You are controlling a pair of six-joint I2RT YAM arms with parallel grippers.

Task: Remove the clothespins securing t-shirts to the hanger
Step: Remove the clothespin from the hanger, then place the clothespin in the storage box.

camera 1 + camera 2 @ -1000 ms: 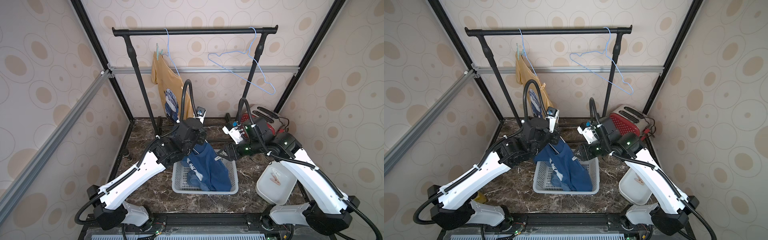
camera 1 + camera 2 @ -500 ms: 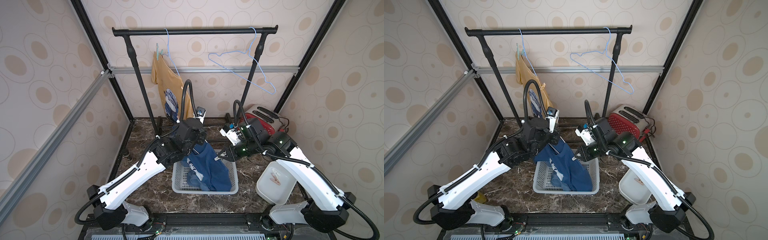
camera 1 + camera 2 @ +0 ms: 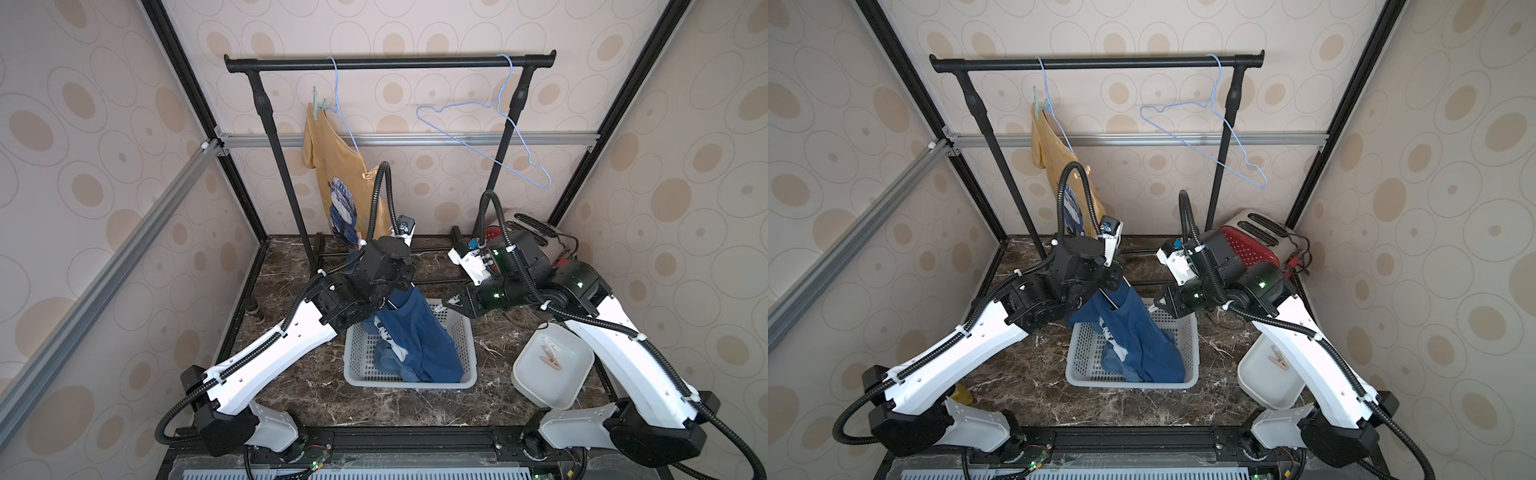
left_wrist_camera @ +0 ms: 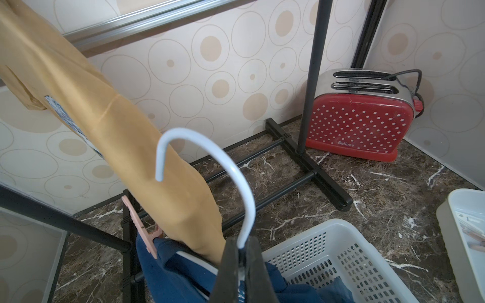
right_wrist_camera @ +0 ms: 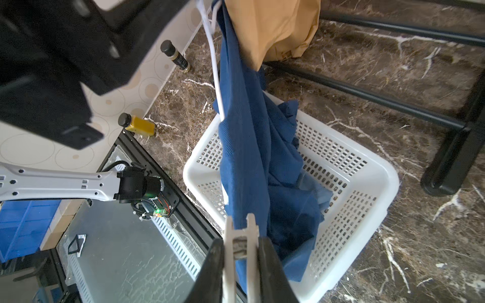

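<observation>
In both top views the blue shirt (image 3: 419,336) hangs down into the basket (image 3: 409,380). In the left wrist view, the left gripper (image 4: 240,265) is squeezed tight on the white hanger (image 4: 232,166). A pink clothespin (image 4: 145,233) is clipped on the shirt. In the right wrist view, the right gripper (image 5: 240,251) pinches a white clothespin (image 5: 228,230) by the shirt's edge.

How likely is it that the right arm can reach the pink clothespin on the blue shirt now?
Probably not yet: the right pincer is shut on a white clothespin, and the pink clothespin sits beyond the hanger that the left pincer holds, on the far side of the blue shirt.
</observation>
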